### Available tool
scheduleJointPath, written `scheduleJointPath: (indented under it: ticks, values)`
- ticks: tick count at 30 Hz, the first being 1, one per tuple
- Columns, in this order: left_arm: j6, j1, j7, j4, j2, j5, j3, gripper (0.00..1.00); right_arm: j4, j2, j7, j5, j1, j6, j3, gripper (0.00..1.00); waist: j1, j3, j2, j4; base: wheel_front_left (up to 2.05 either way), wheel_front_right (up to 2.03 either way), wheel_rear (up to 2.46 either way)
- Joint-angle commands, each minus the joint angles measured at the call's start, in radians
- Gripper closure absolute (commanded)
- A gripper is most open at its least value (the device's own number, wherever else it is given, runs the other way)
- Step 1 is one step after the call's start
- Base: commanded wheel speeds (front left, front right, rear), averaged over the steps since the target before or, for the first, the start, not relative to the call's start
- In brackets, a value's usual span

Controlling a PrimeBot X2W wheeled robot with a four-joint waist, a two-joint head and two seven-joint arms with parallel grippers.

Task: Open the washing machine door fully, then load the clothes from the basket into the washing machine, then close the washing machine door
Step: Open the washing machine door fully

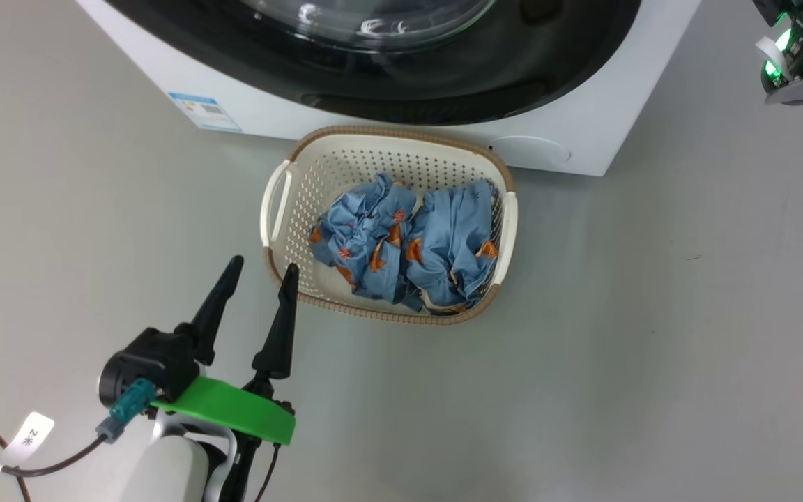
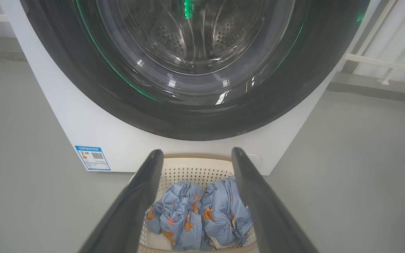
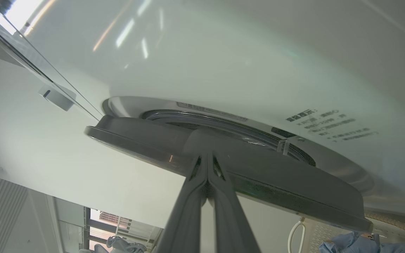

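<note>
The basket is seen on the grey floor directly in front of the white washing machine. The clothes, two crumpled light-blue garments, lie side by side inside it. The left gripper is shown at the basket's near left corner, its jaws spread wide and empty, with one fingertip over the woven rim. The right gripper is pictured with its jaws pressed together on nothing, tips at the glossy black edge of the washing machine door, which is seen standing slightly off the machine's front.
</note>
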Motion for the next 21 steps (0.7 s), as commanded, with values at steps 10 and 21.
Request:
scheduleJointPath:
  ticks: [10,21]
  values:
    - [-0.001,-0.04,-0.006,-0.025,0.016,-0.04,-0.004,0.0,0.074,0.012,0.088,-0.002,-0.099,0.002,-0.003,1.0,0.0,0.043,0.0,0.045,0.0,0.0,0.0]
    - [-0.001,-0.067,-0.006,-0.04,0.016,-0.069,-0.036,0.0,0.145,0.011,0.132,-0.038,-0.191,0.002,0.003,1.0,0.0,0.087,0.0,0.081,0.0,0.0,0.0]
